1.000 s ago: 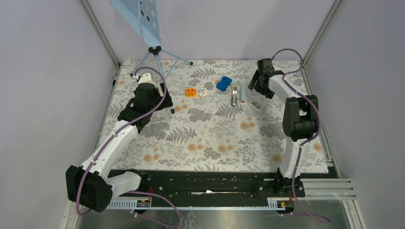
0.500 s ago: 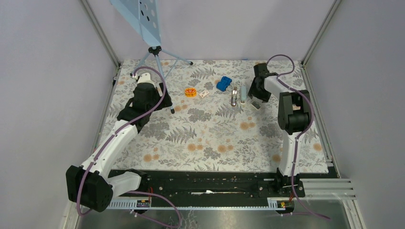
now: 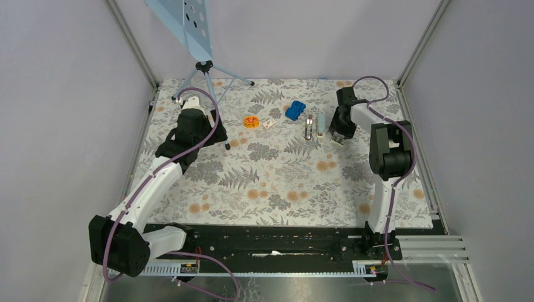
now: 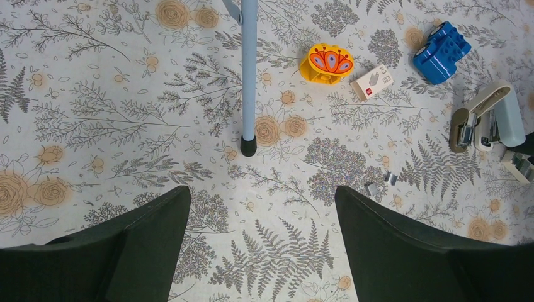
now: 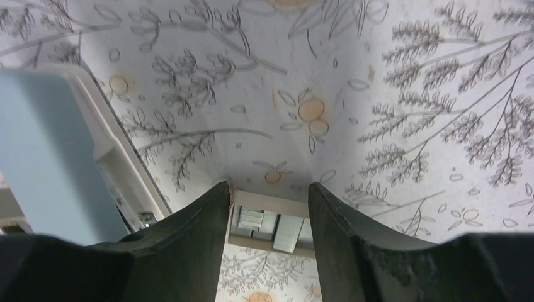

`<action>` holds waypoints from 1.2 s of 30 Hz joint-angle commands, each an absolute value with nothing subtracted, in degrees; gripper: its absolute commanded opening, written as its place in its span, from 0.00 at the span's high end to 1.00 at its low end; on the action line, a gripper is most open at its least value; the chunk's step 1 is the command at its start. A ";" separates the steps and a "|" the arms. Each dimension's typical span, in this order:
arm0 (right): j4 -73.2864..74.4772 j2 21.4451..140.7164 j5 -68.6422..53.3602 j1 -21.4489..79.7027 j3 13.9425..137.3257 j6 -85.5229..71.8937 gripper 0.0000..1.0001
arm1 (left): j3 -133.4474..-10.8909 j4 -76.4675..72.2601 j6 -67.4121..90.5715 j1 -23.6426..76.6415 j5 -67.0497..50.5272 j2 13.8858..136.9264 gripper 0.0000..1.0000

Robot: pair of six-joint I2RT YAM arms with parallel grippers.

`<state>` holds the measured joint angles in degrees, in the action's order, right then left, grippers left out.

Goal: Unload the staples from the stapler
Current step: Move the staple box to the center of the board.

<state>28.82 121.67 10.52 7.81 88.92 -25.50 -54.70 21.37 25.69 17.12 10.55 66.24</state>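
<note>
The stapler [image 3: 314,126] lies opened at the back of the table, its metal track beside its light blue top [image 5: 44,151]. It also shows in the left wrist view [image 4: 488,119]. My right gripper [image 3: 338,134] is low over a little open box [image 5: 271,228] just right of the stapler. Its fingers are apart in the right wrist view [image 5: 269,185], with the box and its silvery staple strips [image 5: 284,230] showing between them. Two more short silvery staple strips [image 4: 373,187] lie loose on the cloth. My left gripper [image 3: 189,135] is open and empty, hovering above the cloth [image 4: 262,192].
A white box with an orange mark [image 4: 373,82], a yellow-orange toy [image 4: 326,63] and a blue brick [image 4: 442,43] lie left of the stapler. A tripod leg [image 4: 249,69] stands close to my left gripper. Walls enclose the table.
My right gripper has moved from the back of the table toward me and down onto the little box beside the stapler. The left arm has barely moved.
</note>
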 commanded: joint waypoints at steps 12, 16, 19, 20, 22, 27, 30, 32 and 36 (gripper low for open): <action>29.67 111.73 3.13 9.40 73.93 -25.78 0.46 | -55.37 20.16 25.40 15.93 7.98 67.02 0.12; 28.96 109.25 3.08 11.34 70.14 -27.02 0.45 | -55.37 20.20 25.40 15.82 7.58 67.05 0.12; 28.11 107.28 3.03 13.09 66.82 -29.14 0.42 | -55.37 20.14 25.40 15.74 7.47 66.93 0.12; 27.74 106.39 2.85 13.67 65.70 -29.82 0.43 | -55.37 20.13 25.40 15.73 7.43 66.91 0.12; 27.01 105.26 2.54 15.12 63.88 -30.91 0.42 | -55.29 20.13 25.44 15.73 7.33 66.80 0.12; 28.07 105.09 3.23 20.76 63.79 -31.77 0.44 | -55.32 20.03 25.49 15.69 6.44 67.04 0.13; 28.52 105.90 2.94 24.19 64.98 -32.15 0.47 | -55.34 19.95 25.49 15.64 6.32 67.15 0.13; 28.64 106.67 2.40 26.08 65.93 -31.92 0.49 | -55.31 19.95 25.48 15.64 6.32 67.06 0.13; 28.48 108.83 1.67 29.26 67.70 -29.32 0.51 | -55.28 20.04 25.49 15.56 6.32 67.04 0.13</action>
<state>26.37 105.41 4.49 26.48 66.19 -30.28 -54.70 21.37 25.69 15.99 6.81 66.89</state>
